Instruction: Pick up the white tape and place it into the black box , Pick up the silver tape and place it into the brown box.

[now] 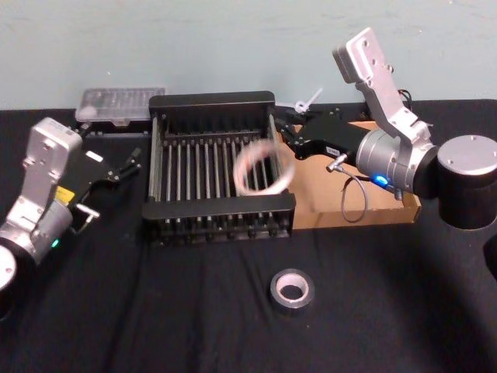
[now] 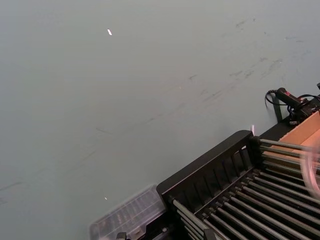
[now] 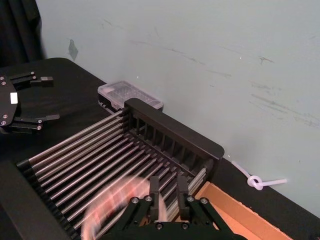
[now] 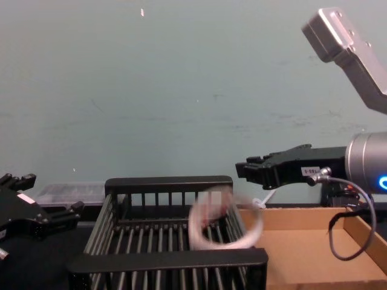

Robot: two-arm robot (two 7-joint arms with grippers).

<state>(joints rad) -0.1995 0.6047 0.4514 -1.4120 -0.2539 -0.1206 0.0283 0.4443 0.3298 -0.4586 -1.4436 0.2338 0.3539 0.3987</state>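
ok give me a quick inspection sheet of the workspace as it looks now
surface: black cloth table.
job's things: white tape, blurred, in mid-air over the black box; silver tape flat on the cloth in front; brown box right of the black box.
clutter: clear plastic case behind the black box.
grippers: right end effector open over the black box's right rim; left end effector open, left of it.
cables: grey cable looping off the right wrist.
surroundings: pale wall, white cable tie.

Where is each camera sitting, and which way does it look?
Head: high up, looking down at the black box, silver tape and both arms.
Chest: low, looking across; right gripper above the blurred white tape.
Left wrist: faces the wall and box corner.
Right wrist: over its open fingers, sees the left gripper.
All share the black box.
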